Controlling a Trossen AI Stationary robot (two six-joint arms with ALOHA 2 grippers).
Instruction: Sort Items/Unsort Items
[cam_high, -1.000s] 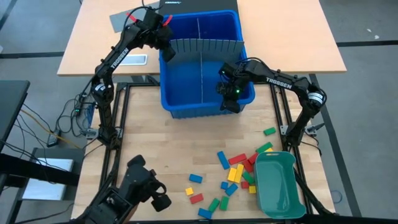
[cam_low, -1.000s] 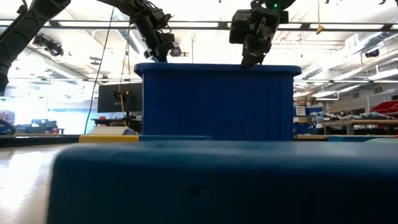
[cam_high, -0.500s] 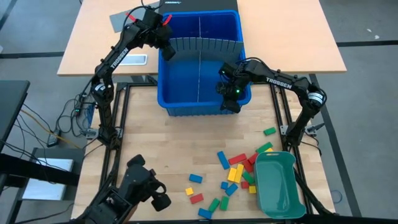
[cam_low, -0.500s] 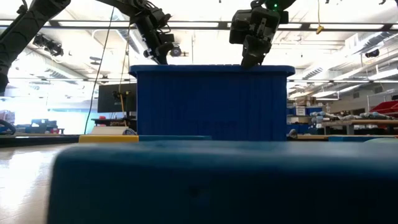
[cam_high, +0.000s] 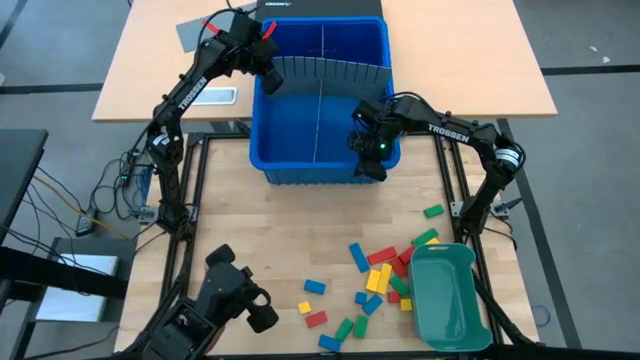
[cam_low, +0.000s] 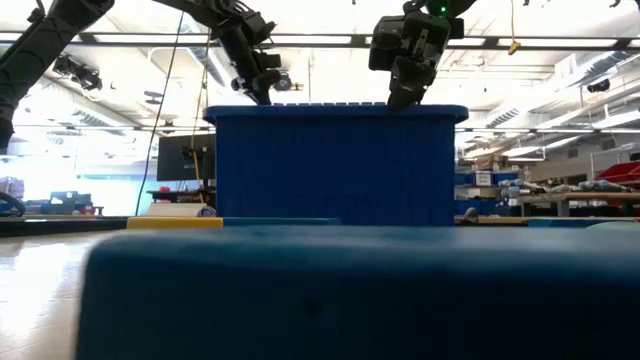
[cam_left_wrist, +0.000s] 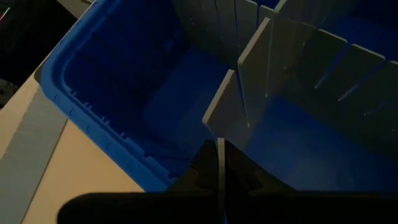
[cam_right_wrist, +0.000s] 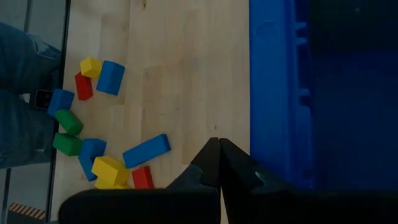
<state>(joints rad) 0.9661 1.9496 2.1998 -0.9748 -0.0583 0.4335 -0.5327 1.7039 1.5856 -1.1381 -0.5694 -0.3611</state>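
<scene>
Working the rig remotely. Both arms are sitting up at the blue bin (cam_high: 310, 172). The left gripper (cam_high: 268, 82) is at its left wall, fingers pressed together, tips right at the end of a grey divider (cam_high: 330, 70). The right gripper (cam_high: 368, 165) is at the near right corner, fingers also together, just off the outside wall. I can't tell whether the left one is actually pinching the plastic.

My guess is I'm handling the bin itself right now, not picking anything. So I'm thinking: move both arms at the same pace, keep the bin flat on the table (cam_high: 260, 240), and avoid twisting it so the dividers aren't popping out of their slots.

The blocks (cam_high: 385, 275) are all lying loose on the table nearer the camera, well apart from the bin, bunched just beside the teal tray (cam_high: 445, 300). None are showing in the bin or the tray.

Counting:
- one bin
- one tray
- two divider sheets crossing
- about nineteen blocks: roughly five blue, five green, five red and four yellow. The pile is overlapping, so I could be off by one or two.
</scene>
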